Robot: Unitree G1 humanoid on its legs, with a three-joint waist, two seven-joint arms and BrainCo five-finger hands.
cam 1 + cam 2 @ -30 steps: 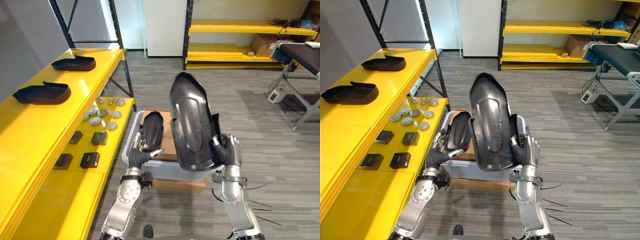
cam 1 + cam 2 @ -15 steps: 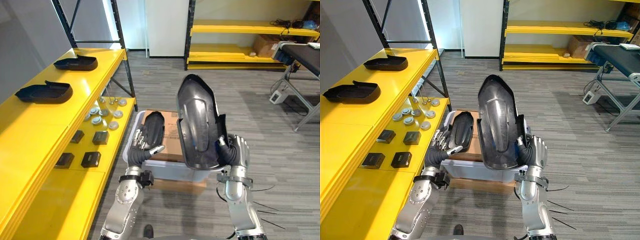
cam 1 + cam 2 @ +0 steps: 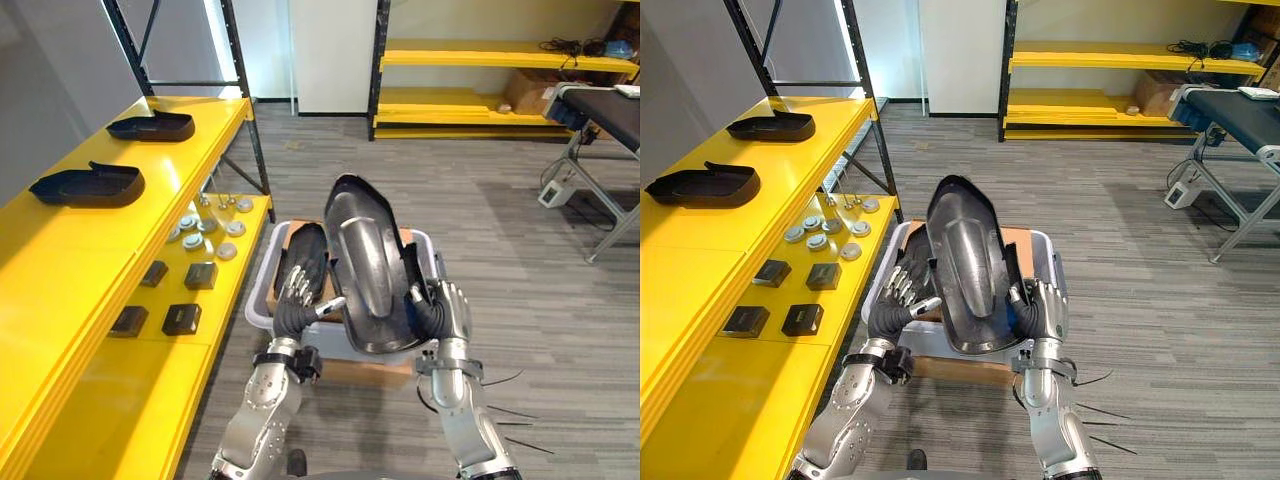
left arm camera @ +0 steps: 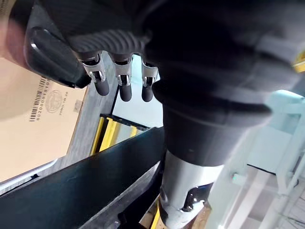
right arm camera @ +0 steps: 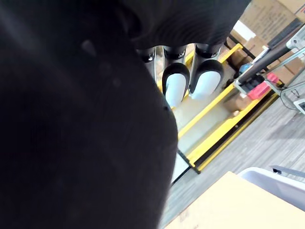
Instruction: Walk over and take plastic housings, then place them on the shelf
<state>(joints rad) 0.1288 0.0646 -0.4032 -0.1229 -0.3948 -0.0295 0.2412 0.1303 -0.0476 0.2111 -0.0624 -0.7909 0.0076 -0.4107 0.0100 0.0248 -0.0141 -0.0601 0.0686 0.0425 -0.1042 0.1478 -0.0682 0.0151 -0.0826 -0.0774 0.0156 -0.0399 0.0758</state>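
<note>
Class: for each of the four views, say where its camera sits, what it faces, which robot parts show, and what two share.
Left eye view: on the head, looking down at the plastic housing, bin and shelf; left hand and right hand show.
Right eye view: head too, same scene.
Left wrist view: along left fingers toward cardboard.
Right wrist view: along right fingers beside the housing.
Both wrist views share the cardboard.

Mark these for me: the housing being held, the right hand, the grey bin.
held housing (image 3: 368, 265), left eye view, middle of its glossy curved shell.
right hand (image 3: 442, 305), left eye view, middle of the hand.
grey bin (image 3: 262, 272), left eye view, left rim.
</note>
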